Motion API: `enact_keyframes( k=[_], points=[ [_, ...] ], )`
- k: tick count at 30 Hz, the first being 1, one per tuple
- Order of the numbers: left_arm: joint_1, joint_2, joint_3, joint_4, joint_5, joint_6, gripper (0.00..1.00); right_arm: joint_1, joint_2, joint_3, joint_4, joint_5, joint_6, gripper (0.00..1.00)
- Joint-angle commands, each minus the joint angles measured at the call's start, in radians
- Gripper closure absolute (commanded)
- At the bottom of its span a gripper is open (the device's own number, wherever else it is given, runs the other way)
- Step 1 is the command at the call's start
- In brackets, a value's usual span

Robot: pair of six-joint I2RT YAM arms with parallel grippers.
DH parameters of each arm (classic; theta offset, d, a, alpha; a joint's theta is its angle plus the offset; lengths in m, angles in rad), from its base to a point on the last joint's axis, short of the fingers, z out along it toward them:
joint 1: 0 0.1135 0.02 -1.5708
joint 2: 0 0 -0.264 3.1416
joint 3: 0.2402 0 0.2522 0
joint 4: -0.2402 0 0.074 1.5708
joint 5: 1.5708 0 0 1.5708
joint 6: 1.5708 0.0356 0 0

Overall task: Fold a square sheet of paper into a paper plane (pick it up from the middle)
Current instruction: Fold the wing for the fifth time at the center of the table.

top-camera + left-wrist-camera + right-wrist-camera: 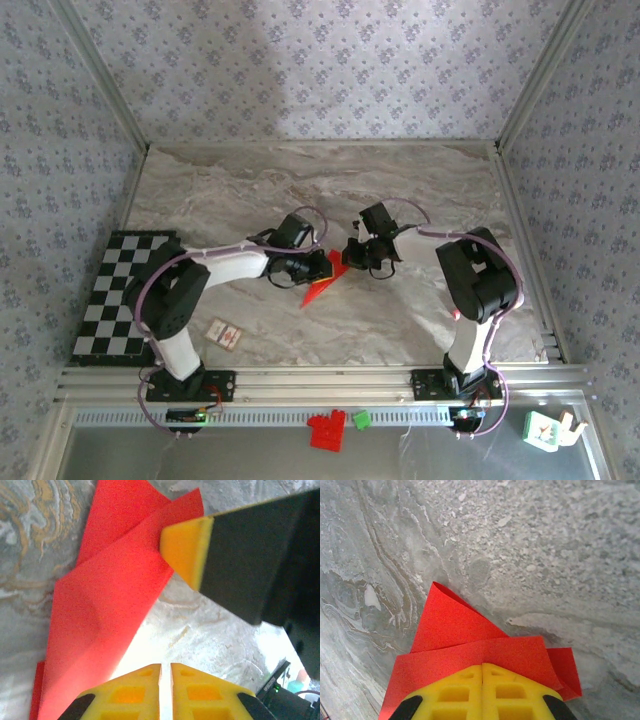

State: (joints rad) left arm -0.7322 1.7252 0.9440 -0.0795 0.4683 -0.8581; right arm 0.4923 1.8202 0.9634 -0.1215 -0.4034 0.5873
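– Left wrist view, starting at the left gripper [165,666]: nearly closed, only a thin slit, nothing visible inside it.
– Holding anything?
– Can't tell. Just beside it and partly behind one fingertip, one red sheet of paper [110,595], creased into angular flaps, lying on the marble table [215,640]. Touching the sheet's far edge, one yellow fingertip [182,550] of the right gripper [482,666].
– And from the right wrist?
– Fully closed, tips down against that same sheet. Pinched or merely pressed: impossible to say, hidden beneath the tips.
– Count from the top external view?
– Two grippers meeting mid-table over one sheet, red point jutting toward the near edge. Further out: one chequered board [115,295] at the left, one small white card [222,333] with a red mark, one red toy-brick block [325,430] and one green brick [361,419] on the near side of the front rail [320,380], one white-and-green object [545,428] at bottom right, too small to identify.
– Cut off?
– Sheet's lower corner, at the left wrist frame's edge; most of it covered from above.
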Motion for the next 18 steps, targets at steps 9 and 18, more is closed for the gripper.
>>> enact_keyframes(
  k=[9, 18],
  points=[
    [0.022, -0.055, -0.115, -0.100, -0.049, 0.019, 0.94, -0.004, 0.057, 0.010, -0.075, 0.021, -0.057, 0.99],
    [0.023, 0.004, -0.135, -0.102, -0.049, 0.011, 1.00, 0.045, -0.096, 0.038, -0.081, 0.011, -0.017, 0.97]
  ],
)
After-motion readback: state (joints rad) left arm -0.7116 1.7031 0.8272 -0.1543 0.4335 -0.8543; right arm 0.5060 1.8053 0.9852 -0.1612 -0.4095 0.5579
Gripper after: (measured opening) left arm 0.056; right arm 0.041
